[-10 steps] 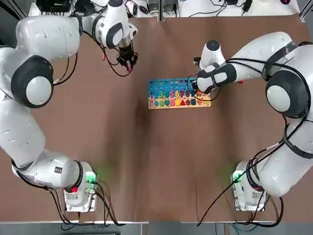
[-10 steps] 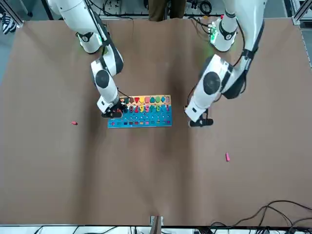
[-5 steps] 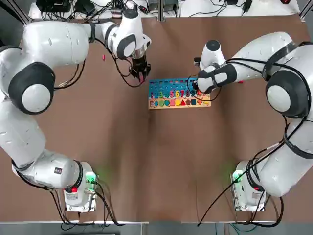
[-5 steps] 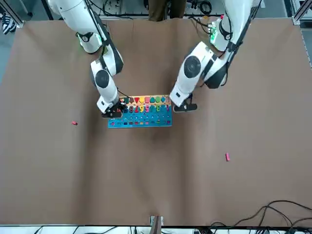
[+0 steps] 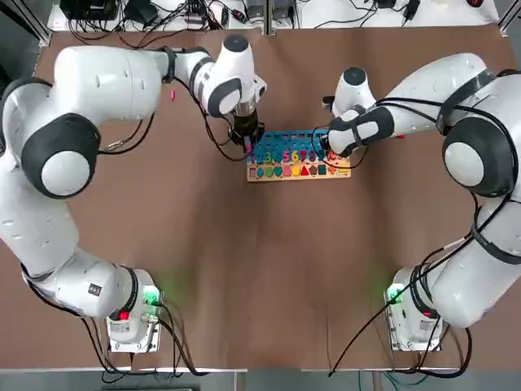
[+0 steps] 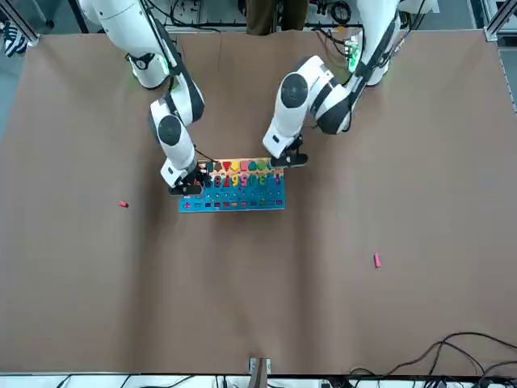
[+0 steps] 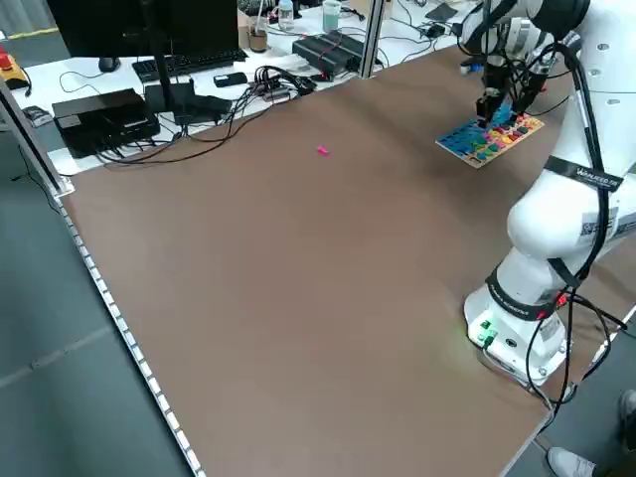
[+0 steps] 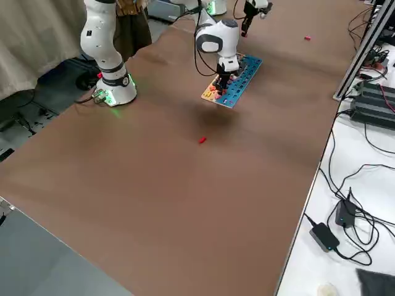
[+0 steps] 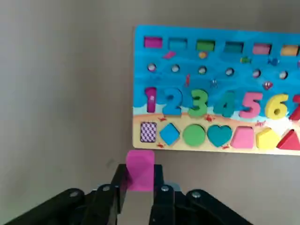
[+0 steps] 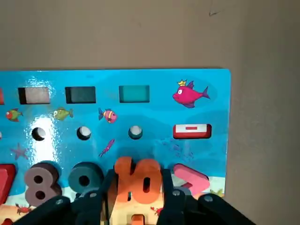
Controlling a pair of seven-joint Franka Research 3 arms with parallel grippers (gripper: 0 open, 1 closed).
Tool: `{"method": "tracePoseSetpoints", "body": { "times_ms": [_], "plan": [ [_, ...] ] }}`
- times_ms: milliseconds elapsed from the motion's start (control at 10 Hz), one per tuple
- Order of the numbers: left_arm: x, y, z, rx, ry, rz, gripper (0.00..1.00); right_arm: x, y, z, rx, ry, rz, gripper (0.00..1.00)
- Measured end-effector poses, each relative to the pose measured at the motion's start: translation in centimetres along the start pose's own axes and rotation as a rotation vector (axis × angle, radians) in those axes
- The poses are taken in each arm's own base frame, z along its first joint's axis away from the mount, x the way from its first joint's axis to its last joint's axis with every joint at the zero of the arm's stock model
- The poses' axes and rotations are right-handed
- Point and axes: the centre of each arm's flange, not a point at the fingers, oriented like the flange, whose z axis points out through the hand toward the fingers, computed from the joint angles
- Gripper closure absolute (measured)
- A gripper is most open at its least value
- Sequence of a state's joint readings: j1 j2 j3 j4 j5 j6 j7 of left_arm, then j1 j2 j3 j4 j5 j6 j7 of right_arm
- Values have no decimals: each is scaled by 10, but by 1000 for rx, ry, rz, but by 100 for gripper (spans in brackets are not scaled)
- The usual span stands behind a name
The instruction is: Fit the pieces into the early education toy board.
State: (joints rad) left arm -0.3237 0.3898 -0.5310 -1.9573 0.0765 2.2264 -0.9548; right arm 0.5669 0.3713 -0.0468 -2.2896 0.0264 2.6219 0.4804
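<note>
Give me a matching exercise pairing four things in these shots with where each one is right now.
Things:
1. pink block
2. orange 10
3. small red piece
4. loose pink piece

Places:
A. lying on the table beyond the board's blue edge
B. in the left gripper
C. in the right gripper
D. lying on the table off the board's right-gripper end

Pairs: 1-B, 2-C, 3-D, 4-A

Brown table [image 7: 258, 278]; grey floor [image 7: 60, 397]; possibly curtain [image 8: 31, 37] behind.
</note>
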Motion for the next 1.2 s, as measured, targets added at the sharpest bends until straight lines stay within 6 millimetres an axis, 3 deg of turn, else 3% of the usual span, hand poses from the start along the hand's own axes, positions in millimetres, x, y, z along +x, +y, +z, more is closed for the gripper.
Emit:
{"method": "tracePoseSetpoints", "body": {
  "times_ms": [300, 600, 900, 1200],
  "plan": [
    [-7, 0, 29, -21, 6, -19, 74, -1, 0, 0, 0, -1, -1, 57],
    [-31, -4, 63, 2, 7, -6, 74, -3, 1, 1, -1, -2, -1, 57],
    [-47, 2, 83, 8, 18, -10, 74, -3, 1, 1, 0, -2, -1, 57],
    [-43, -3, 92, 27, 39, 19, 74, -4, 1, 1, -4, 8, -16, 57]
  ]
}}
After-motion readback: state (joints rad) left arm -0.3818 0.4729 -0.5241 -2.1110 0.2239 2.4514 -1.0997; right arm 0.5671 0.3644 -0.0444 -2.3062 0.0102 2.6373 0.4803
